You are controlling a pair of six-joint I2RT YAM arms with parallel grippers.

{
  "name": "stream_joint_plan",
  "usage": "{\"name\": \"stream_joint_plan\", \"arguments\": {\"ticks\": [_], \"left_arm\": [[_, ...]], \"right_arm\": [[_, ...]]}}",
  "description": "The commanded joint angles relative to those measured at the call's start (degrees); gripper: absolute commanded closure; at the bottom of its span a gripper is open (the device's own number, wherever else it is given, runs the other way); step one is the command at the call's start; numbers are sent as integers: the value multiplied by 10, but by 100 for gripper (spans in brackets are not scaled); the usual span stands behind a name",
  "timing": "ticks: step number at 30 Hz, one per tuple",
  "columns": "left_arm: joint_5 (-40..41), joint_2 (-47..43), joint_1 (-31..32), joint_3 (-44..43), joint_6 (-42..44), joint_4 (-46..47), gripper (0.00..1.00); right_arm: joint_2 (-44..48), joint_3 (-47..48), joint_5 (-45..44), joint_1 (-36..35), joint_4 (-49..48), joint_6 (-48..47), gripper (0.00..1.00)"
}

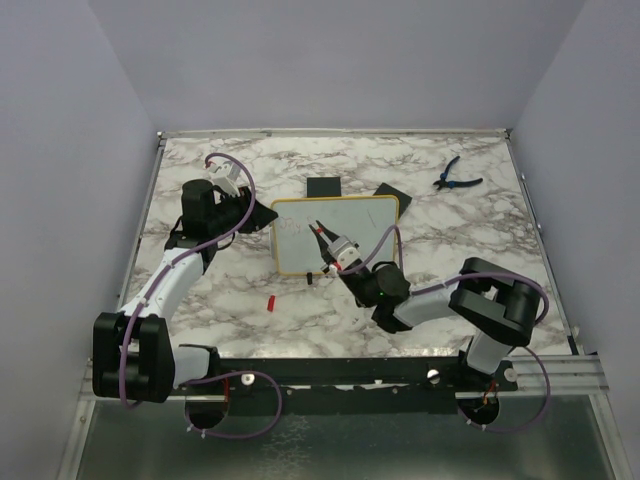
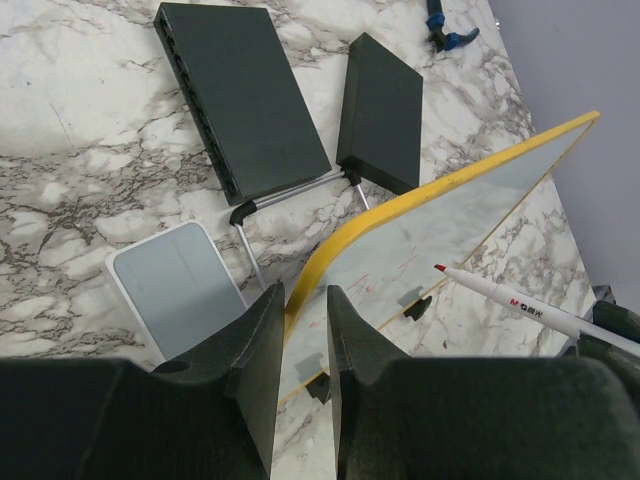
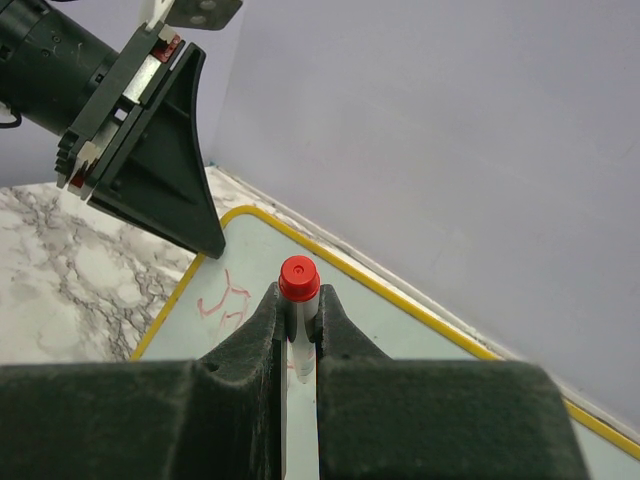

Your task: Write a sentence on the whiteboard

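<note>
The left gripper has its jaws clamped on the rounded yellow corner of the whiteboard, one finger on each face of the frame, while the right gripper has its jaws pressed shut on a white pen whose red tip points out beyond the fingertips toward the board. In the top view the left gripper grips the whiteboard at its left edge and the right gripper hangs over the board's left half; whether the pen's tip touches the surface cannot be told. Just ahead of the right jaws and slightly to their left, close to the corner the left jaws hold, runs the sentence, so far a few thin, faint red strokes on the white. Beyond the left jaws lie two flat black boxes, and just to their left a small white device with rounded corners. A red cap lies on the marble-patterned table near the board's near-left corner, and blue-handled pliers lie well apart at the far right.
</note>
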State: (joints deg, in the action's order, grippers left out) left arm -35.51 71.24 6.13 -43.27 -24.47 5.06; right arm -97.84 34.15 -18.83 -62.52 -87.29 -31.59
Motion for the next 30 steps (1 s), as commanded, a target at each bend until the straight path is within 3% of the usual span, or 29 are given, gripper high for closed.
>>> {"name": "stream_joint_plan", "arguments": {"ticks": [1, 30], "left_arm": [[-11, -14, 3, -4, 0, 14, 75], [-10, -15, 4, -3, 1, 14, 76]], "right_arm": [[-13, 11, -16, 2, -123, -6, 99], [-33, 12, -21, 19, -124, 8, 99]]}}
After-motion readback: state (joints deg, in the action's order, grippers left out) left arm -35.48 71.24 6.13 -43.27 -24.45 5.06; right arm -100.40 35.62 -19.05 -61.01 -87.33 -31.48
